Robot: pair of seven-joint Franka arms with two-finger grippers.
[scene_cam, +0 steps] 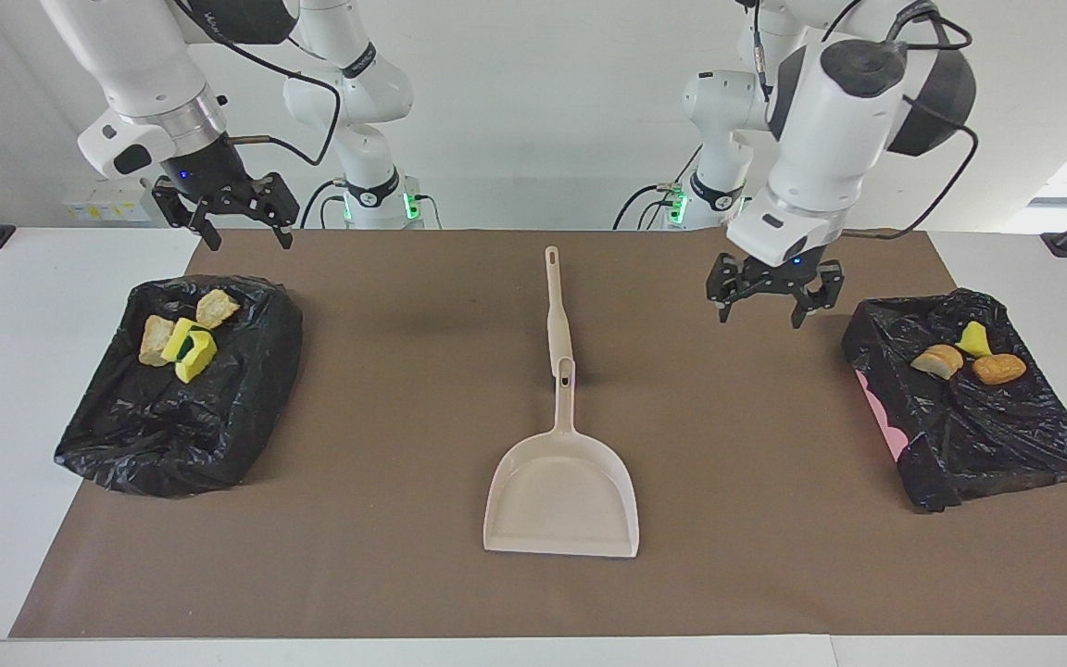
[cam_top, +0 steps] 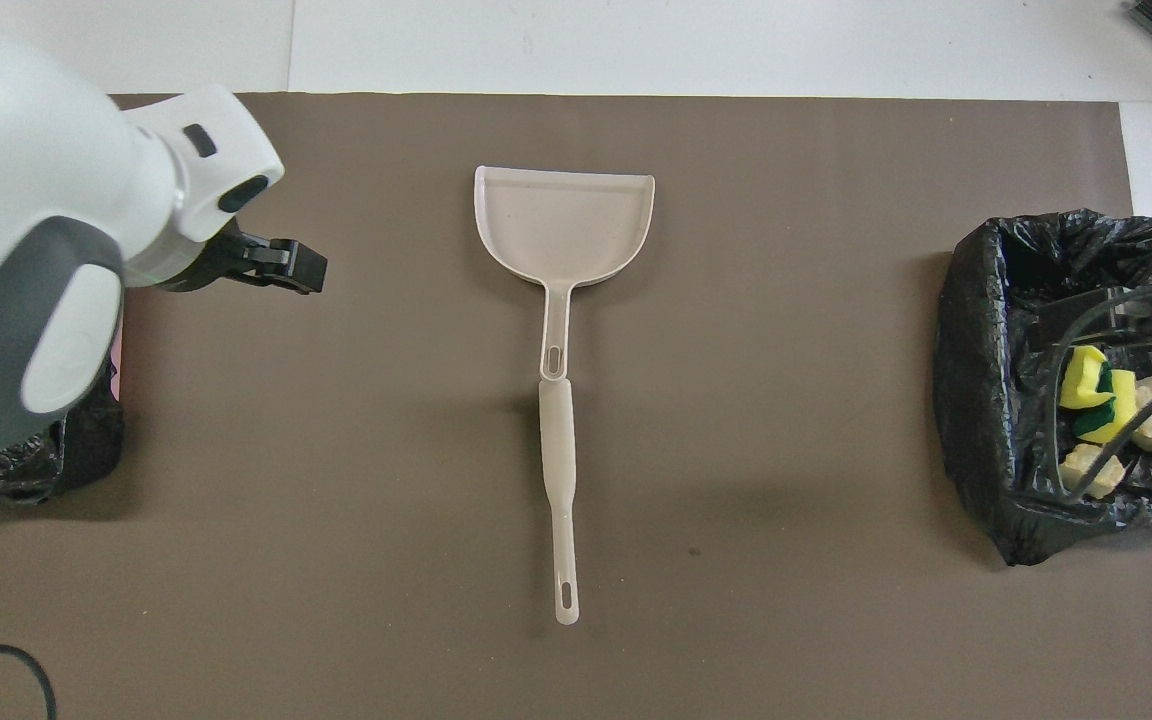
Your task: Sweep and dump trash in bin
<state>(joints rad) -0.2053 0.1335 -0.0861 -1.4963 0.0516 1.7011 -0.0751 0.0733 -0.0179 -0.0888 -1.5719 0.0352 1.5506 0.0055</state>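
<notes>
The trash lies in two black-bagged bins. The bin [scene_cam: 172, 435] toward the right arm's end holds yellow sponge pieces [scene_cam: 193, 350] and beige bread chunks [scene_cam: 156, 340]; they also show in the overhead view [cam_top: 1096, 390]. The bin [scene_cam: 987, 445] toward the left arm's end holds a bread chunk [scene_cam: 936, 361], a yellow piece [scene_cam: 973, 338] and a brown nugget [scene_cam: 998, 369]. My right gripper [scene_cam: 246, 236] is open and empty, up in the air over its bin. My left gripper [scene_cam: 763, 313] is open and empty over the mat beside its bin, as the overhead view [cam_top: 281, 268] also shows.
A beige dustpan [scene_cam: 561, 500] lies mid-mat, its mouth away from the robots. A beige brush [scene_cam: 554, 306] lies in line with its handle, nearer to the robots; its bristles do not show. A brown mat [scene_cam: 385, 417] covers the white table.
</notes>
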